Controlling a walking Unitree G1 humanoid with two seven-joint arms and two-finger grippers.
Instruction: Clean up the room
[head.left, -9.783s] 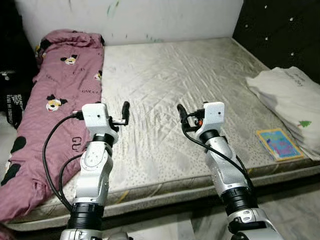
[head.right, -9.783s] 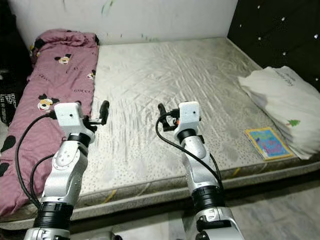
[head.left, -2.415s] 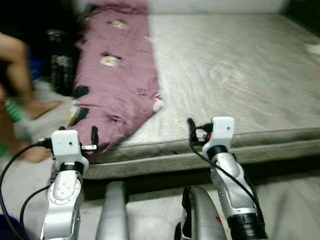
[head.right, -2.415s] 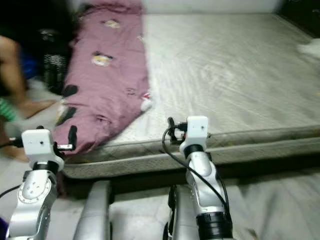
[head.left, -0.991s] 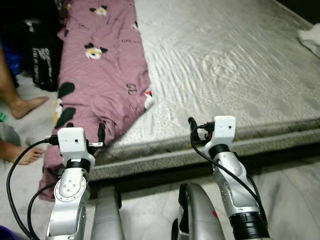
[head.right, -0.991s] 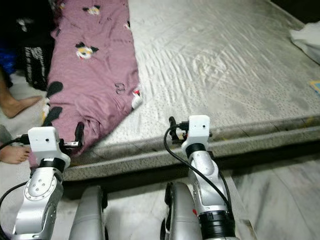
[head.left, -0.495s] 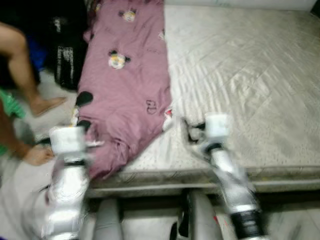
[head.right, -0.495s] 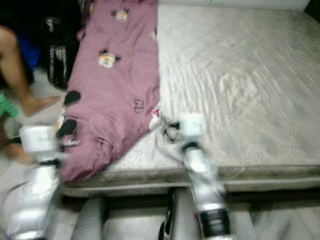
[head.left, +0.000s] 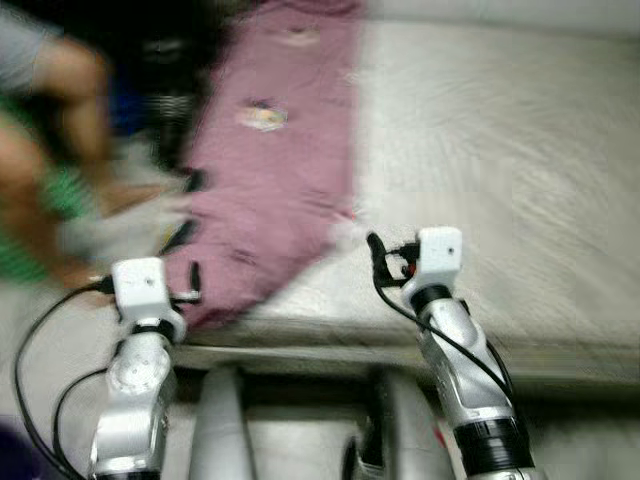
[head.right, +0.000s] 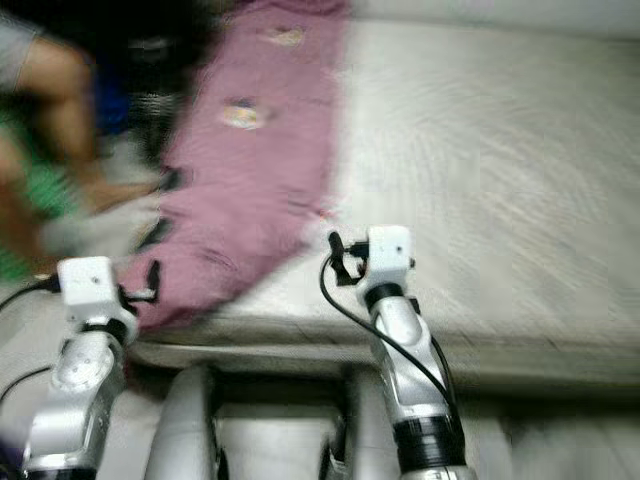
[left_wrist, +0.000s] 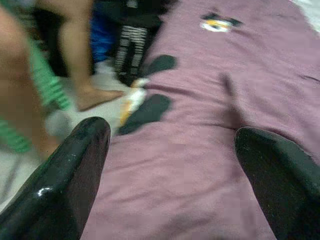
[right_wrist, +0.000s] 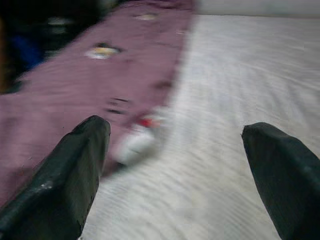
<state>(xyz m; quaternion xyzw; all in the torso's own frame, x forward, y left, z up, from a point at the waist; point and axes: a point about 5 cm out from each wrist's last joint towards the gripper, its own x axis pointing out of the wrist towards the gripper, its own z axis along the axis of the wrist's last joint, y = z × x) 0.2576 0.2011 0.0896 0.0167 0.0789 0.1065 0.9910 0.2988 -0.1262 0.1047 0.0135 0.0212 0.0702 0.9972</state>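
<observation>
A maroon quilt (head.left: 290, 170) with cartoon prints lies along the left side of the bare grey mattress (head.left: 500, 150), and its near end droops over the front corner. My left gripper (head.left: 194, 278) is held low in front of that drooping end. In its wrist view the left gripper (left_wrist: 170, 130) is open with the quilt (left_wrist: 210, 125) beyond its fingers and nothing between them. My right gripper (head.left: 374, 252) hovers at the mattress's front edge beside the quilt's right border. The right gripper (right_wrist: 175, 127) is open and empty. The head views are blurred.
A person's bare legs (head.left: 60, 130) stand on the floor left of the bed, close to my left arm; a foot (left_wrist: 100, 95) is near the quilt's edge. A dark striped item (left_wrist: 132, 45) sits by the bed's side. My own knees (head.left: 220, 420) are below.
The whole picture has swung to the left, bringing more of the person into view. Both arms have moved lower and sideways with open fingers.
</observation>
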